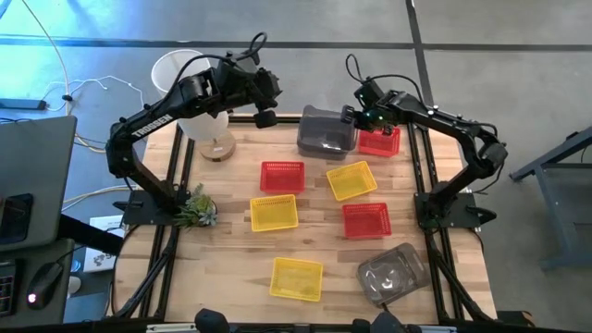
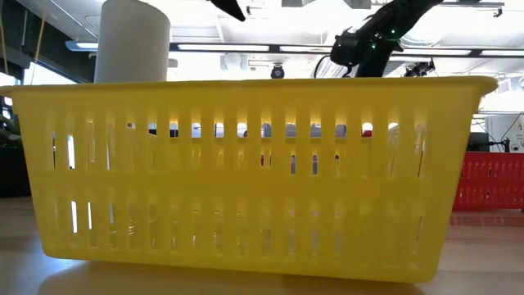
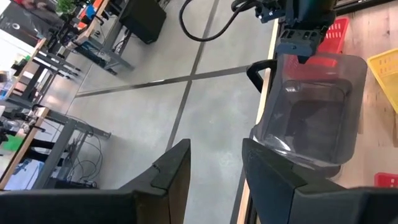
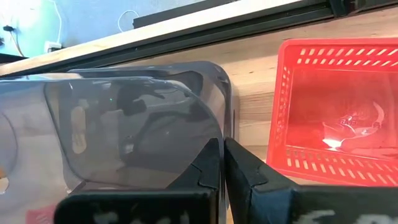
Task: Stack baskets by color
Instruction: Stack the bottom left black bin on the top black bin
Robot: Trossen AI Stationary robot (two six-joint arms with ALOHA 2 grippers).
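The right gripper [image 1: 350, 116] is at the far edge of the table, its fingers pinched together on the rim of a grey basket [image 1: 326, 130], which it holds by the wall nearest the red basket [image 1: 380, 141] just beside it. In the right wrist view the fingers [image 4: 245, 167] meet on the grey wall [image 4: 134, 134], with the red basket [image 4: 339, 118] lying flat on the wood. The grey basket sits with its opening facing up, and its long axis runs roughly left to right, along the far edge; whether it touches the table I cannot tell. The left gripper [image 1: 265, 118] hangs above the far edge, near the grey basket, with its fingers [image 3: 171, 171] apart and nothing between them. Spread over the table [image 1: 231, 273] lie more baskets, all open side up: a red one [image 1: 282, 176], a yellow one [image 1: 351, 179] turned at a slant, a yellow one [image 1: 275, 213], a red one [image 1: 366, 220], a yellow one [image 1: 297, 278] lying crosswise near the front, and a grey one [image 1: 391, 274] turned askew. A white lamp [image 1: 190, 97] stands at the far left corner.
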